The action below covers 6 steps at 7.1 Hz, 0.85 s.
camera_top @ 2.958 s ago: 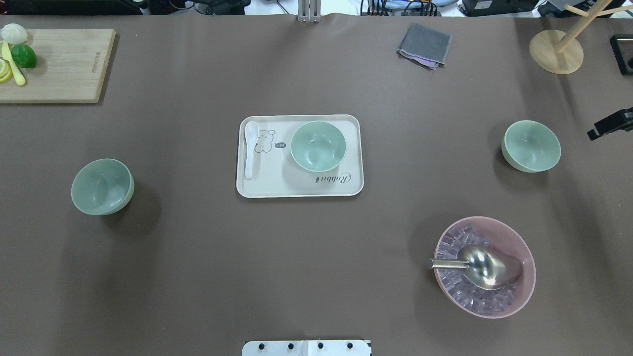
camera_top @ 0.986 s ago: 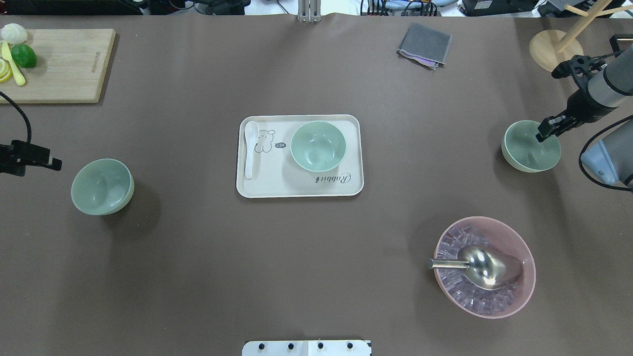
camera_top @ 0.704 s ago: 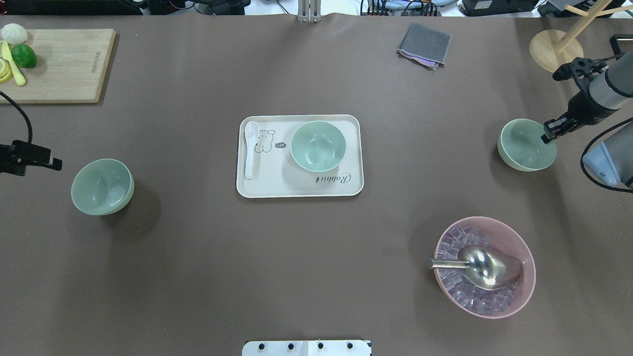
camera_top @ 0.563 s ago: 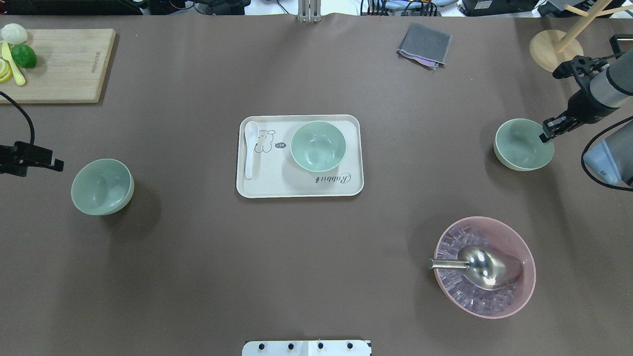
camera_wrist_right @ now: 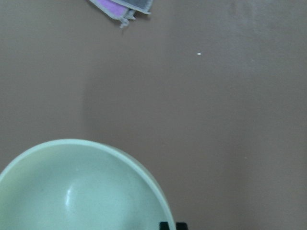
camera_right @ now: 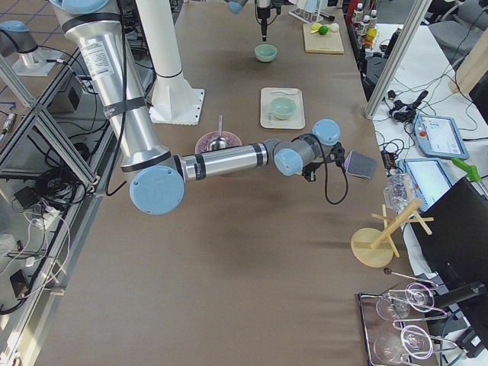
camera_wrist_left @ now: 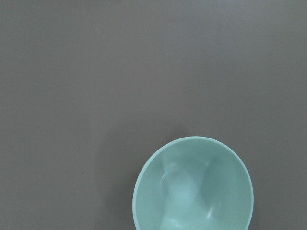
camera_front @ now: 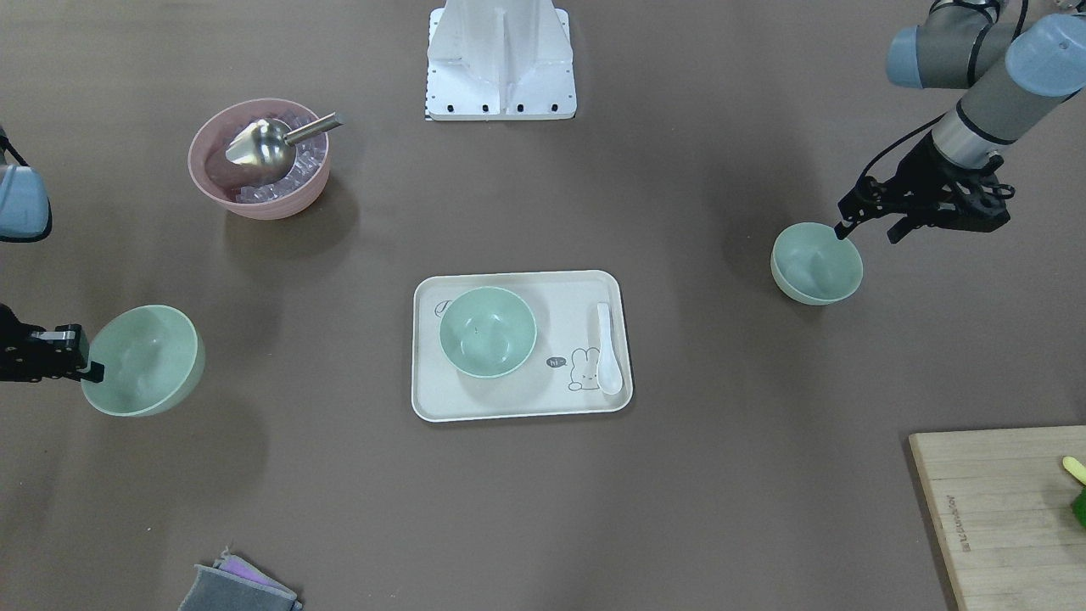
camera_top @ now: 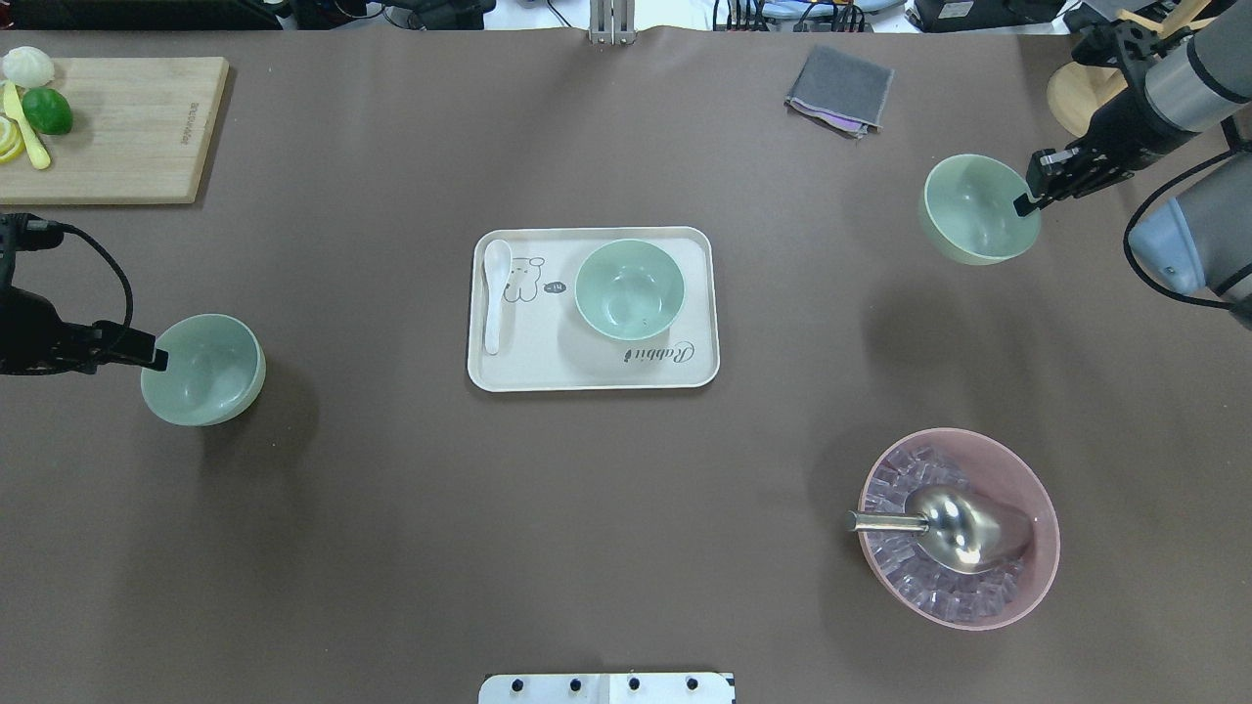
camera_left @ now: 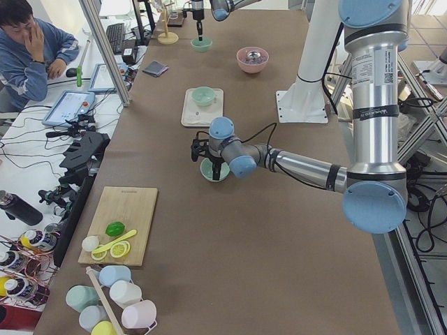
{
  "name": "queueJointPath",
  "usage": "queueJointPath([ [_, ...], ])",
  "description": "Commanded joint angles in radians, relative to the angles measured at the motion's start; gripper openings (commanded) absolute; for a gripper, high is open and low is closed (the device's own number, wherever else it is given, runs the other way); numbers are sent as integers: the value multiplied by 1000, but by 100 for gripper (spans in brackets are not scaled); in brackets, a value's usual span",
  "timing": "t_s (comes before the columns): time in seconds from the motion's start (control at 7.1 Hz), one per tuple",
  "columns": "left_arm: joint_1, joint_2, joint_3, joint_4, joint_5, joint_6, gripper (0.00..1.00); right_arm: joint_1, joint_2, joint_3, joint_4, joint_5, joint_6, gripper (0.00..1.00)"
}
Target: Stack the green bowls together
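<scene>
Three pale green bowls. One (camera_top: 629,289) sits on the cream tray (camera_top: 518,370) at the centre. The left bowl (camera_top: 202,369) stands on the table; my left gripper (camera_top: 155,360) is open at its outer rim, and in the front view (camera_front: 865,232) one finger is at the rim and the other outside the bowl (camera_front: 816,263). My right gripper (camera_top: 1025,203) is shut on the rim of the right bowl (camera_top: 978,209) and holds it above the table. That bowl also shows in the right wrist view (camera_wrist_right: 81,187).
A pink bowl (camera_top: 1027,577) with ice and a metal scoop (camera_top: 954,528) stands at the near right. A white spoon (camera_top: 496,293) lies on the tray. A cutting board (camera_top: 127,127) is far left, a grey cloth (camera_top: 839,88) and a wooden rack base (camera_top: 1071,103) far right.
My right gripper closed on the right bowl's rim, lifted it and carried it away from the robot and slightly inward. My left gripper came in to the left bowl's rim.
</scene>
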Motion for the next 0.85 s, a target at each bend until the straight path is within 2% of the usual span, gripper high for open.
queueJointPath([
  [0.0, 10, -26, 51, -1, 4, 2, 84, -58, 63, 35, 1, -2, 189, 0],
  [0.14, 10, -63, 87, -1, 1, -1, 79, -91, 96, 41, 7, -13, 291, 0],
  [0.42, 20, -74, 123, -3, -2, 0, 69, -150, 149, 61, 12, -45, 431, 0],
  [0.56, 23, -74, 125, -3, -2, 0, 57, -177, 157, 87, 12, -60, 474, 0],
  [0.7, 23, -80, 137, -4, -3, 0, 25, -200, 181, 93, 12, -68, 545, 0],
])
